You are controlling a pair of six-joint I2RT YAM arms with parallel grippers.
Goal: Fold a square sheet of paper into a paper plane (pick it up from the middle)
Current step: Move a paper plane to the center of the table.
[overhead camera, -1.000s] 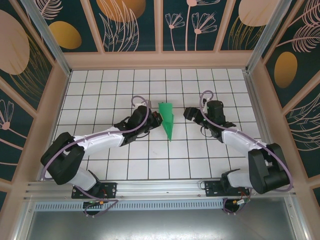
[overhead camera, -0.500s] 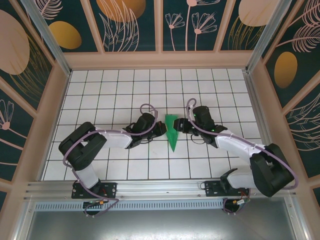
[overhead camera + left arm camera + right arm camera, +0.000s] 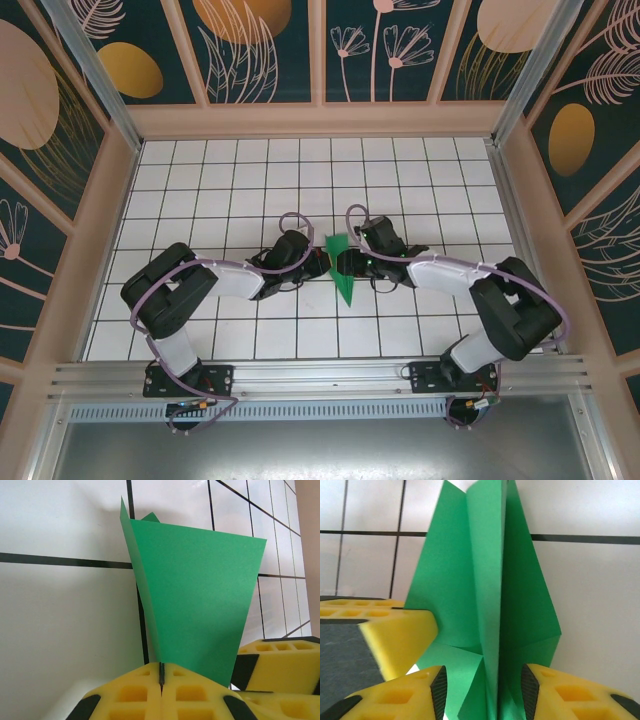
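Note:
The green paper plane [image 3: 345, 285] is a narrow folded dart, point toward the near edge, at the middle of the tiled table. My left gripper [image 3: 320, 262] comes from the left and is shut on its left flap; in the left wrist view the paper plane [image 3: 200, 595] rises from between the closed yellow pads of the left gripper [image 3: 161, 672]. My right gripper [image 3: 349, 262] reaches in from the right. In the right wrist view the right gripper [image 3: 482, 682] stands open, its pads on either side of the folded ridge of the paper plane [image 3: 485, 580].
The white grid table [image 3: 200, 180] is walled by wooden rails [image 3: 320, 120] and patterned panels. Both arms meet at the middle, fingers close together: a right finger [image 3: 280, 662] appears in the left wrist view, a left finger [image 3: 395, 630] in the right wrist view.
My right gripper has moved left up to the plane and narrowed its jaws around the ridge. The left gripper stays shut on the plane, which has shifted slightly toward the near edge.

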